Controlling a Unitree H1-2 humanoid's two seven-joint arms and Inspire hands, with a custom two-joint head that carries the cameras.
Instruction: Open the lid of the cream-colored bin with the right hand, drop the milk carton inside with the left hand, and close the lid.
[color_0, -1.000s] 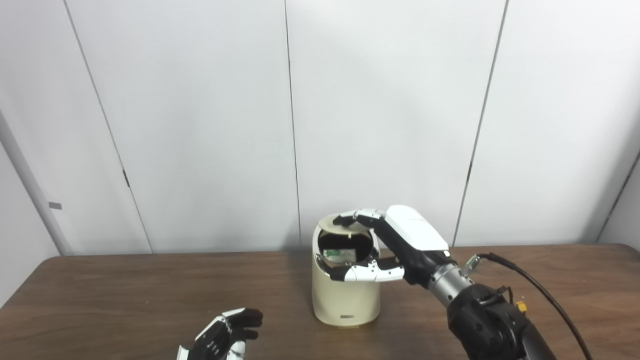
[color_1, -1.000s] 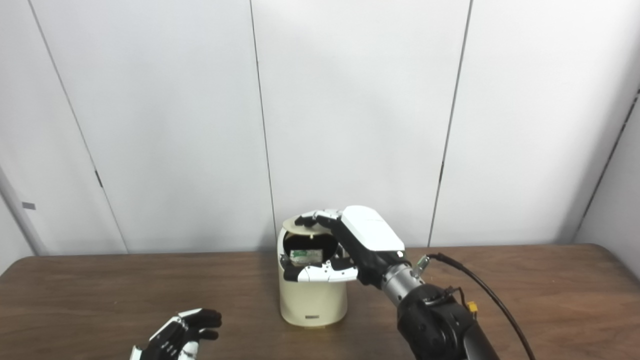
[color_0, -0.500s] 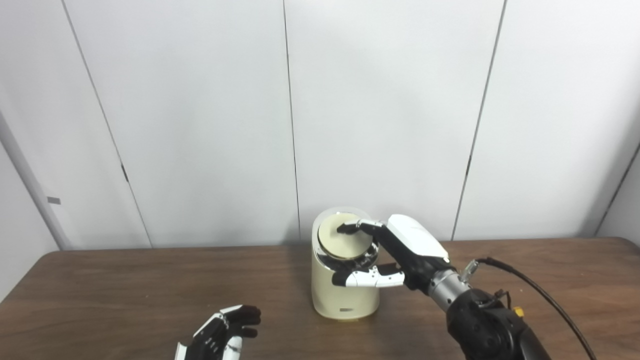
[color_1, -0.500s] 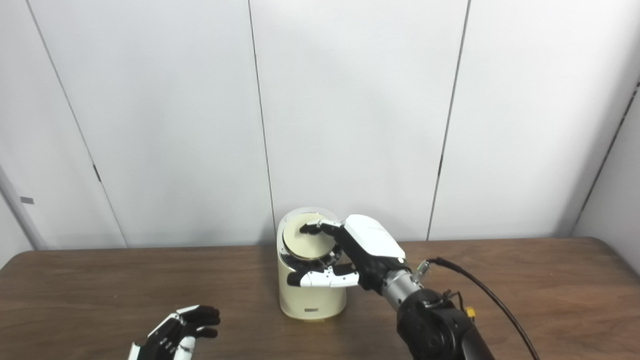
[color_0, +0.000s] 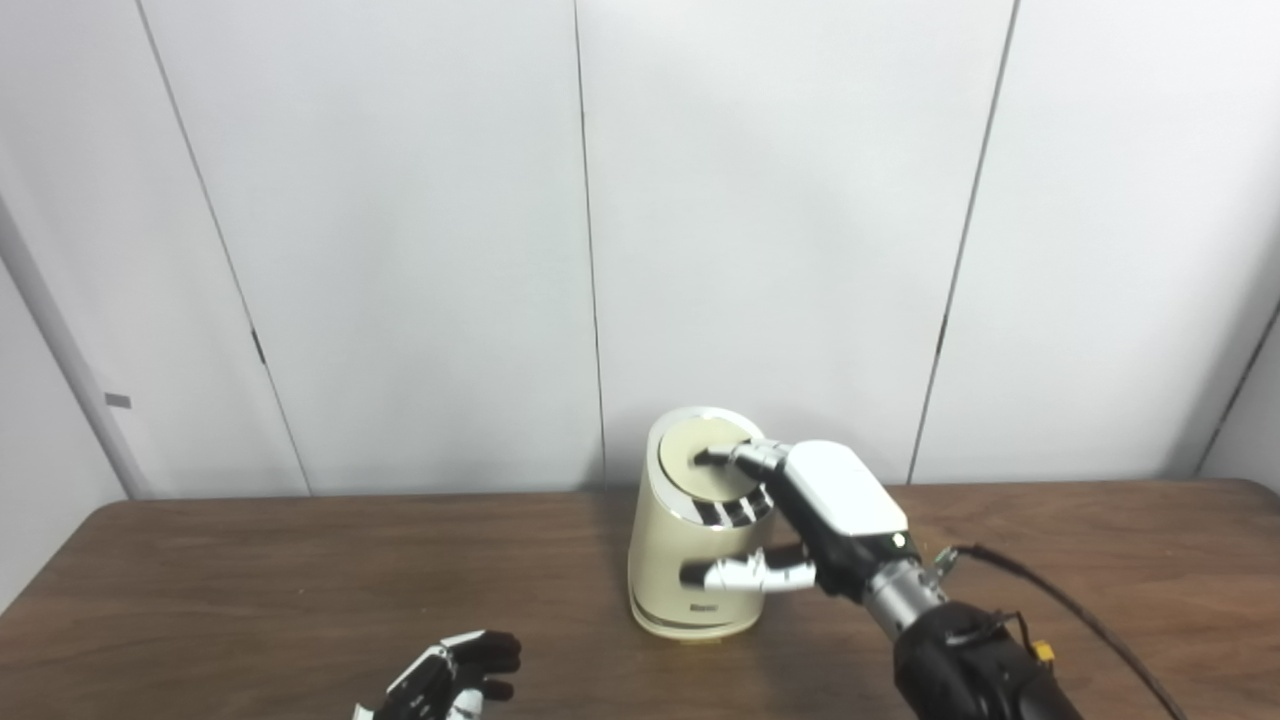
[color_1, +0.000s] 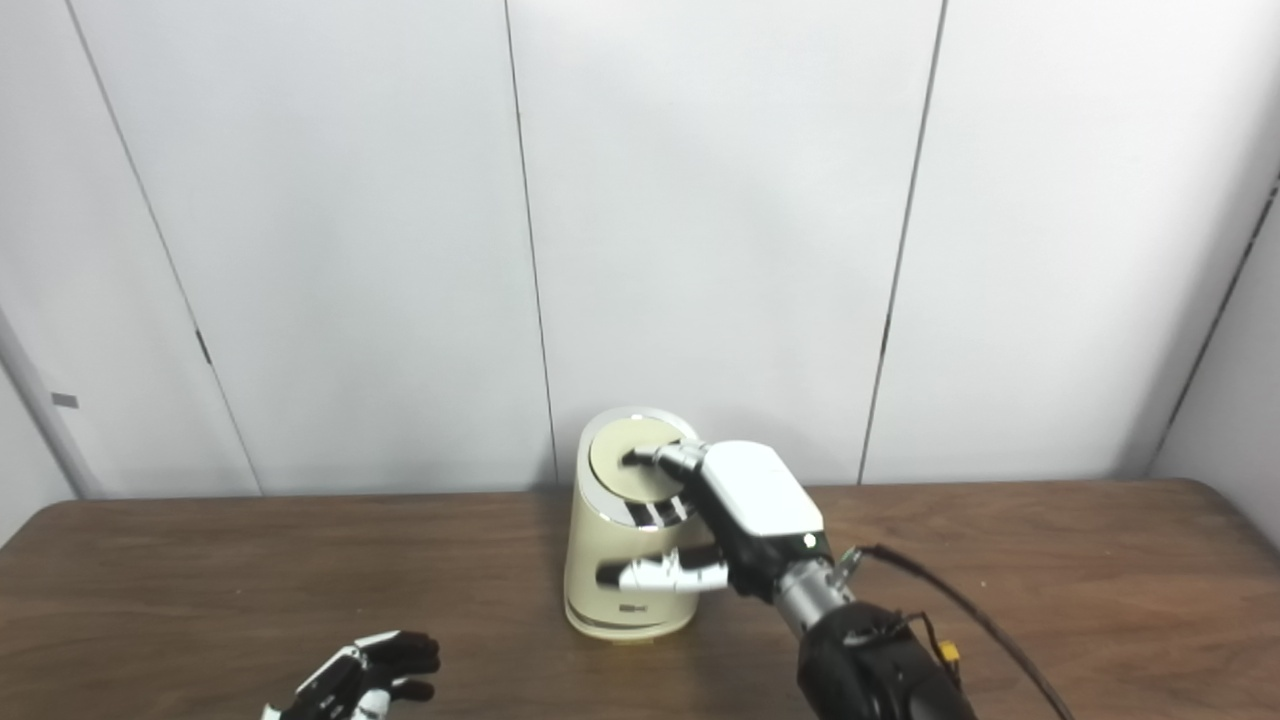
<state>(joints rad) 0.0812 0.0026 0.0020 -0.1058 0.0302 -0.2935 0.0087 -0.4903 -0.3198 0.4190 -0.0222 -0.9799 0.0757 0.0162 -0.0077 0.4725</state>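
Pressing down on the lid (color_0: 703, 470) of the bin (color_0: 690, 580) with fingers (color_0: 738, 459) of the right hand (color_0: 810, 515), thumb stretched across the bin's front wall, just above the small label. Not gripping anything: fingers spread over the lid, palm beside the bin's right flank. Lid lying flat in its shiny rim, shut. Bin leaning slightly to the right, standing near the far middle of the table (color_0: 250, 580), close to the white wall panels (color_0: 400, 250). Milk carton not visible, the closed lid hiding the inside. Resting low at the picture's bottom edge, well apart from the bin: left hand (color_1: 358, 682), holding nothing, fingers loosely curled and somewhat apart. Trailing from the right wrist over the table to the right: black cable (color_0: 1080, 615).
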